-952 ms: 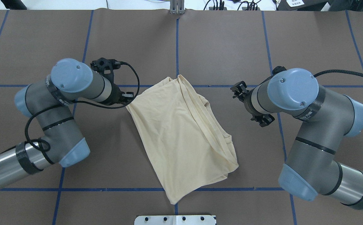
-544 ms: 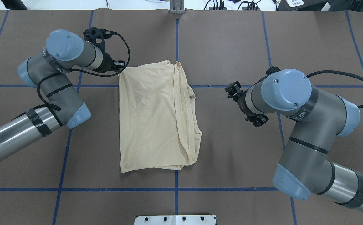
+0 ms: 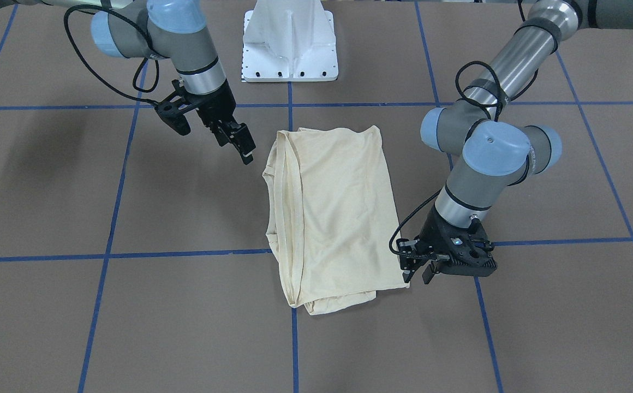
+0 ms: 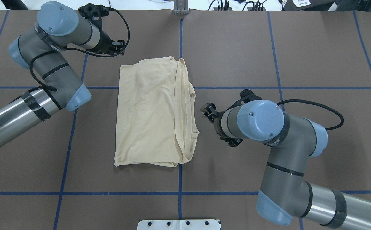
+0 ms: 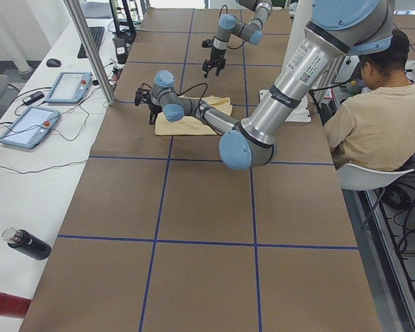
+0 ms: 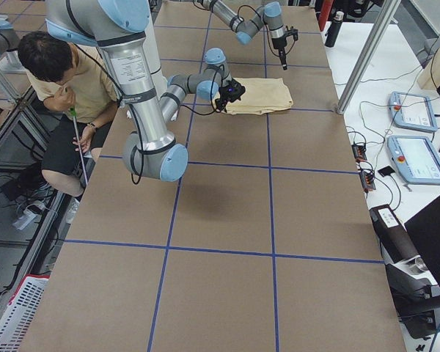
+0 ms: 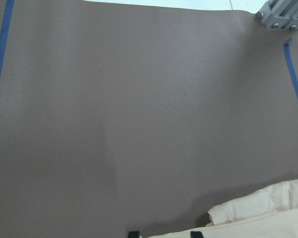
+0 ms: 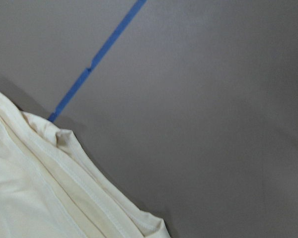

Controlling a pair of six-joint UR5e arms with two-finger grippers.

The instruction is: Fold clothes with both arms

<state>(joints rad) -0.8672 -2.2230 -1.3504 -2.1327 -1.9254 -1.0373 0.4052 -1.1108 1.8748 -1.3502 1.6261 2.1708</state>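
Observation:
The cream-yellow shirt lies folded in a long rectangle at the table's middle, with its layered hems along its right side; no print shows. It also shows in the front view. My left gripper is open and empty, just beyond the shirt's far left corner; in the front view it hangs beside that corner. The left wrist view shows the shirt's edge between the spread fingertips. My right gripper looks open and empty, close to the shirt's right edge and not touching it.
The white pedestal base stands at the robot's side of the table. Blue tape lines grid the brown tabletop. An aluminium post stands at the far edge. A seated person and tablets flank the table.
The shirt was dragged and turned from a slanted lie to a straight one. My left gripper let go of its far left corner and moved away. My right gripper moved in to the shirt's right edge.

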